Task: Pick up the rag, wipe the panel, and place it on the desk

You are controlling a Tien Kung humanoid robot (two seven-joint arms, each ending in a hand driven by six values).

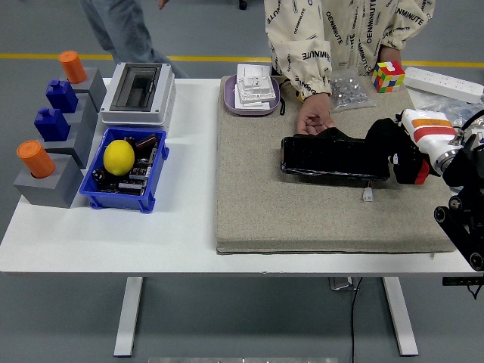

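Bare mat (302, 215) in front of the black panel (333, 157): lots of room there, only a small white plug (367, 195) near the panel's front edge. Behind the panel a person's hand (314, 119) blocks the way. Robot's right hand (389, 144) sits at panel's right end. Left side of table is crowded w/ blue bin (125, 170) & gray blocks (57, 178).

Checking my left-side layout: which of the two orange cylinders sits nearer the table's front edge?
The orange cylinder on the grey block beside the blue bin; the other orange cylinder stands at the far corner.

"OENMINUTE" across person's jacket (333, 34)
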